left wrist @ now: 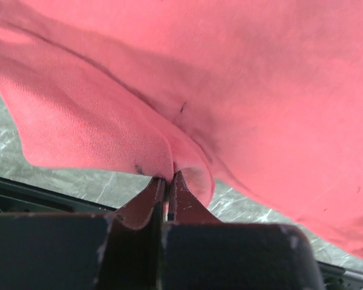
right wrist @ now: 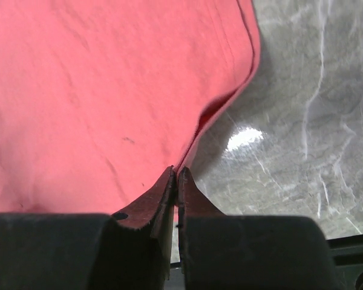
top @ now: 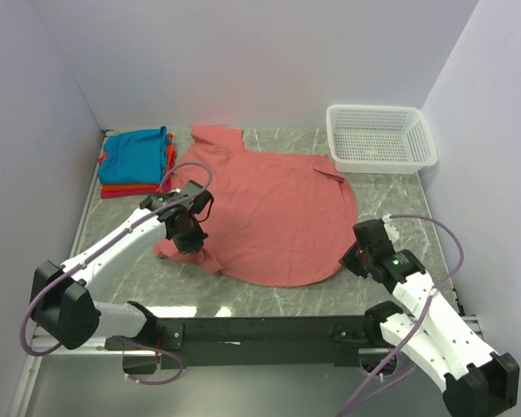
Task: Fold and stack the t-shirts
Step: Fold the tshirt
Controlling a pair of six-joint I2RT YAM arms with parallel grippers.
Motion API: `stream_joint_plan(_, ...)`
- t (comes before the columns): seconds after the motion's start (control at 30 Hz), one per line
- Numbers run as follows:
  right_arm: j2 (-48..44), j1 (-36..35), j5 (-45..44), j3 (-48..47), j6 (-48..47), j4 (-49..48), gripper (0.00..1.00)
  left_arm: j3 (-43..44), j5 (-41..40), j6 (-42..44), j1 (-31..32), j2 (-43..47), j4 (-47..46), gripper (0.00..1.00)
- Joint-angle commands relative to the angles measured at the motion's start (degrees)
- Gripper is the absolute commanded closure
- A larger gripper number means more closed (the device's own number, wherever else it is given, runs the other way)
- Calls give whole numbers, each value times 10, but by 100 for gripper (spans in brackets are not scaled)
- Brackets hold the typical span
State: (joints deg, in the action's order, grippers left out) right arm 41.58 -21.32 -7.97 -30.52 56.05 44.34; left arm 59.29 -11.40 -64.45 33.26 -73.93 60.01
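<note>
Top external view, starting at the near edge: the left gripper [left wrist: 167, 179] is clenched on a puckered fold at the near-left edge of the large salmon-pink cloth t-shirt [top: 282, 217]. The right gripper [right wrist: 176, 173] is pinched tight on the thin hem at its near-right edge. The shirt lies spread over the middle of the grey marbled counter [top: 269, 300], collar end toward the left.

It looks light and limp to me. It bunches wherever it is nipped, so it should drape rather than hold a line, and it should slide easily on the smooth stone. Hems, edges and corners seem the sensible places to take hold.

Farther back on the left sits the stack of folded t-shirts [top: 137, 155], teal-blue on top with orange and red edges beneath. At the far right stands the white plastic mesh basket [top: 382, 137].
</note>
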Motion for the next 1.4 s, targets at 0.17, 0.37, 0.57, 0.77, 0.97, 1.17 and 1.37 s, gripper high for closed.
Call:
stream_joint_plan(0.17, 44, 20, -30, -61, -31, -30, 96, 70, -41, 31, -19, -31, -25, 99)
stream_joint_plan(0.37, 73, 37, -26, -78, -42, -70, 96, 95, -39, 42, -33, -70, -71, 99)
stream_joint_plan(0.57, 101, 58, -41, -91, -57, -96, 96, 116, -69, 32, -40, -100, -96, 99)
stream_joint_plan(0.77, 135, 75, -37, -103, -67, -130, 96, 111, -93, 27, -52, -98, -129, 99)
stream_joint_plan(0.97, 162, 84, -36, -119, -77, -156, 96, 124, -79, 52, -71, -120, -186, 99)
stream_joint_plan(1.17, 202, 95, -30, -132, -82, -168, 96, 145, -78, 69, -84, -158, -201, 99)
stream_joint_plan(1.37, 234, 101, -28, -144, -81, -184, 96, 153, -67, 82, -93, -183, -239, 99)
